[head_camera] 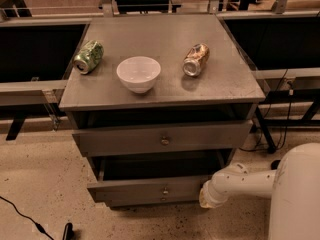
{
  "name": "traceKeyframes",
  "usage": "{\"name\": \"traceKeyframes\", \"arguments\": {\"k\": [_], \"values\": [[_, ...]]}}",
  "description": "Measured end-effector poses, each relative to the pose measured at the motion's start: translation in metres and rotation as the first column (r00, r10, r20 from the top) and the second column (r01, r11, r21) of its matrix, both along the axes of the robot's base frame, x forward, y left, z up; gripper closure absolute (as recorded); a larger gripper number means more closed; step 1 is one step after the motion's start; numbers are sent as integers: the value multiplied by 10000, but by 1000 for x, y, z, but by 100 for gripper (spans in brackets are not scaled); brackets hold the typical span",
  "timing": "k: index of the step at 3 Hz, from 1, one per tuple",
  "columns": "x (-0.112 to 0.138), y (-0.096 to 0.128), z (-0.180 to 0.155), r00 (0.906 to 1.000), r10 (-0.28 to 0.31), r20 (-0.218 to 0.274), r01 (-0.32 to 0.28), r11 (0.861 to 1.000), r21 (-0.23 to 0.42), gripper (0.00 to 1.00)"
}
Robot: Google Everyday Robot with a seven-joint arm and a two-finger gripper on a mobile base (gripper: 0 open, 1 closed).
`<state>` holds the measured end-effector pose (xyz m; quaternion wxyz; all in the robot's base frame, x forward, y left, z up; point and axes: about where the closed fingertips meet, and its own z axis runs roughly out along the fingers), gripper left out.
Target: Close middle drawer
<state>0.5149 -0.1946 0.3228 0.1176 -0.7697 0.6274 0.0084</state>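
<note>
The grey cabinet (160, 39) shows 3 fronts. Under the taller top front (125, 140), the middle drawer (135, 190) stands pulled out, with a long flat grey face, a small brass knob (165, 190) and a dark, deep box. The white arm (245, 180) puts the gripper (204, 198) at the drawer's right end; whether it is apart or together cannot be told. On top are 1 white bowl (139, 73) and 2 cans, one green (89, 57) and one bronze (195, 60).

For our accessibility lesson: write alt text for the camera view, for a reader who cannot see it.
The middle drawer of a grey cabinet stands pulled out, with the robot's gripper at the right end of its front. On top, a white bowl sits between a green can and a bronze can, both on their sides.
</note>
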Motion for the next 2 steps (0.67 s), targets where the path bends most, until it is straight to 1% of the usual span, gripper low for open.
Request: {"name": "traceKeyframes", "arguments": {"k": [1, 2], "values": [[2, 1, 6, 9996, 191, 198, -194, 9997, 122, 100], [2, 4, 5, 9994, 204, 273, -212, 9994, 280, 100]]}}
